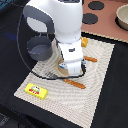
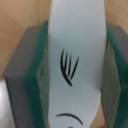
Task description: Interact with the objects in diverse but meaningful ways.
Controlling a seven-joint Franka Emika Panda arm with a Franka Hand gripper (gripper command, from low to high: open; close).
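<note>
Fish (image 2: 75, 65), white with dark fin marks | lies directly between the green pads (image 2: 36, 75) of the end effector (image 2: 74, 70), long axis along the jaws | end effector pinches it, low over the woven mat (image 1: 97, 70) on the tabletop.

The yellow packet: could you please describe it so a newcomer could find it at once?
Start at the pale woven mat under the robot arm. Go to its corner nearest the camera, on the exterior view's left; the yellow packet lies flat there. It alone is yellow with red markings, apart from the rest.
</note>
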